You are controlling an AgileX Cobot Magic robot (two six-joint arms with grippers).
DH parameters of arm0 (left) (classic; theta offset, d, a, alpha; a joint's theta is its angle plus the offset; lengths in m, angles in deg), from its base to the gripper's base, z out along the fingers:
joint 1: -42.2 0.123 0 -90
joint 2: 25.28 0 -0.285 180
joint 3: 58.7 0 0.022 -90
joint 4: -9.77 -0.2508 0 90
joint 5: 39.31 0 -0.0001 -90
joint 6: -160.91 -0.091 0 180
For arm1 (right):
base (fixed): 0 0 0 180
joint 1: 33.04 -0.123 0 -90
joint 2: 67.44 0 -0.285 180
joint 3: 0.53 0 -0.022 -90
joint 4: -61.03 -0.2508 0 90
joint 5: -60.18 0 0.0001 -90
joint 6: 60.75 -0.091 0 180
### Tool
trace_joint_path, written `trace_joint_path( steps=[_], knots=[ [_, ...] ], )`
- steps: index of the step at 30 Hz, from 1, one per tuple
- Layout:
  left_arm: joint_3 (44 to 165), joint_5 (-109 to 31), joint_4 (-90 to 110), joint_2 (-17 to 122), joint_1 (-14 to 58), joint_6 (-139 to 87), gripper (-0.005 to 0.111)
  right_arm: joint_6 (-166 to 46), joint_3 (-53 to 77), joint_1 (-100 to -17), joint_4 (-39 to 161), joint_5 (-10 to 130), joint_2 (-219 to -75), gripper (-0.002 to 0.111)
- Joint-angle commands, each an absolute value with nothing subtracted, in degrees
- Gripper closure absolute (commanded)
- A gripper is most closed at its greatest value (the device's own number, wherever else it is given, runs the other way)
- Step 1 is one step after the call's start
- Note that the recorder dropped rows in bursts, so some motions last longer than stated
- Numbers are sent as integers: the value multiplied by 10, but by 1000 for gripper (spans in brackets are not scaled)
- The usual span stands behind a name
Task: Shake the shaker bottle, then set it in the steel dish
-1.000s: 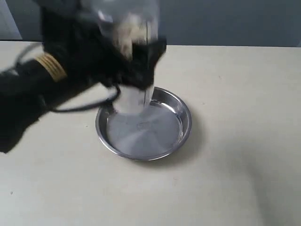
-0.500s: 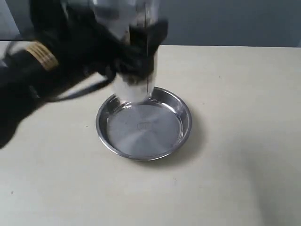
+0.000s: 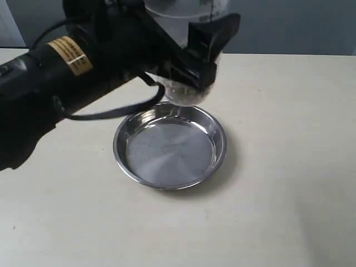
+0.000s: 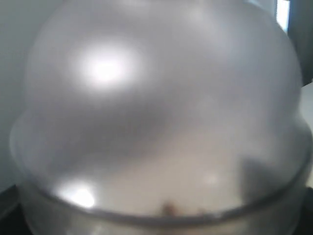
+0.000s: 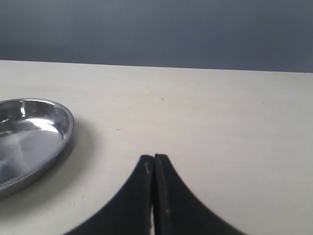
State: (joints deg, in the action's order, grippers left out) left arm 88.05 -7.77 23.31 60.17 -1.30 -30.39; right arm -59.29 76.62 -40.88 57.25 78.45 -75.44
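Note:
The shaker bottle hangs in the air over the far rim of the steel dish, held upright or nearly so, its clear base with brownish bits just above the rim. My left gripper holds the bottle's middle, black fingers on either side. Seen from the left wrist, the bottle's frosted domed top fills the frame and a few brownish bits show low down. The dish holds nothing. Beside it, my right gripper is shut on nothing, low over the table.
The dish stands on a plain cream table. A grey wall runs behind the table's far edge. The left arm's black body and cable reach in over the table left of the dish.
The left gripper has swung the bottle to the right and a little higher. Its base, which hung low over the dish's left part, now sits above the far rim. The right gripper has not moved.

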Motion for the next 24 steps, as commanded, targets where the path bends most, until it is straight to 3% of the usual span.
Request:
trace_joint_path(
  steps=[1,5,10,15,20,23,24],
  knots=[
    [875,-110,316,650,-9,-327,107,-593,767,-411,573,777,-752,109],
    [919,-48,219,579,-34,-333,107,-593,767,-411,573,777,-752,109],
    [861,-148,410,665,-8,-376,107,-593,767,-411,573,777,-752,109],
    [904,-85,291,575,-17,-384,107,-593,767,-411,573,777,-752,109],
    [833,-136,454,644,7,-402,107,-593,767,-411,573,777,-752,109],
    [873,-106,333,567,-8,-410,107,-593,767,-411,573,777,-752,109],
    [876,-72,390,541,5,-499,107,-593,767,-411,573,777,-752,109]
  ],
)
